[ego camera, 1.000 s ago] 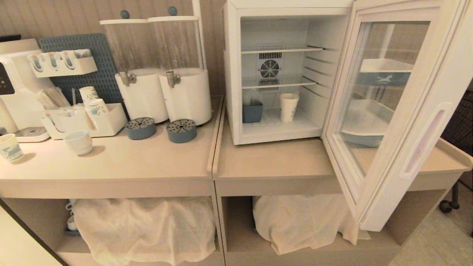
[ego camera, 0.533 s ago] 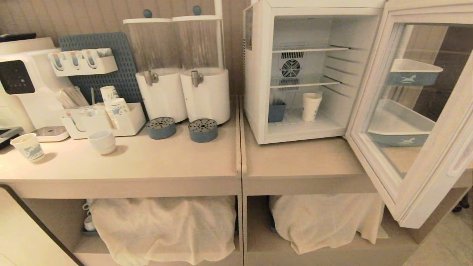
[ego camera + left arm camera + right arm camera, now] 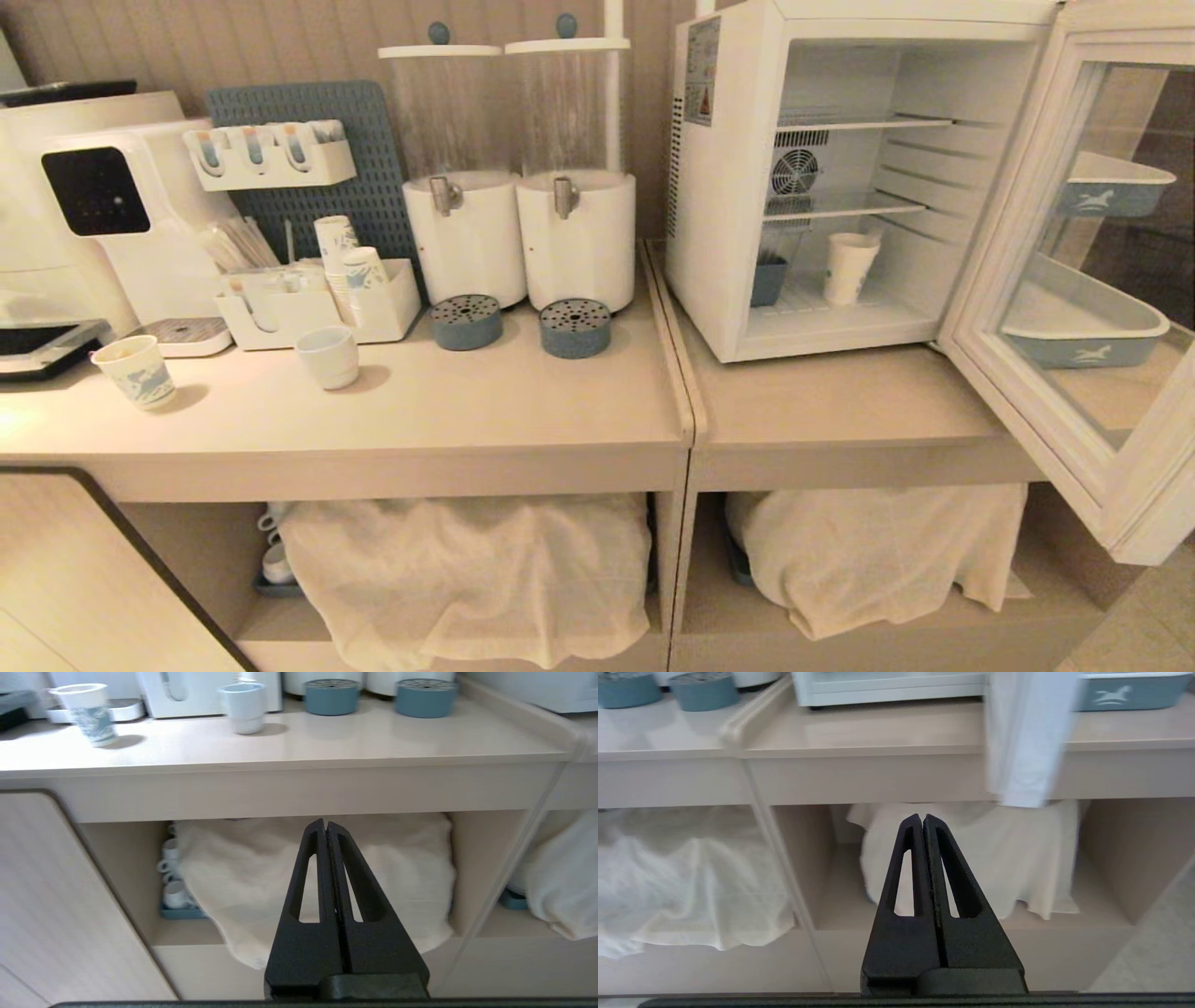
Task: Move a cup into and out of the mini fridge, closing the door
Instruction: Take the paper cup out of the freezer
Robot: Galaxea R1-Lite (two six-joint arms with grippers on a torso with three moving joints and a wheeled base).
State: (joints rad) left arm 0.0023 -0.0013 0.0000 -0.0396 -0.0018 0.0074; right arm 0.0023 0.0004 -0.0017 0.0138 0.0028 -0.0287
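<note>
Shifted rightward in view as the robot's base seemingly turns, fridge (image 3: 719, 187) holds the cup (image 3: 850, 268) on its floor, door (image 3: 1074, 280) wide open, a snag risk for both empty, pinched-together grippers, left gripper (image 3: 325, 828), right gripper (image 3: 922, 822).

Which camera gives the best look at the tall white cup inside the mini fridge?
The head view: the cup stands upright on the floor of the mini fridge, seen past the open door. The left wrist view shows no fridge interior; the right wrist view catches only the fridge's bottom edge and the door, not the cup.
</note>
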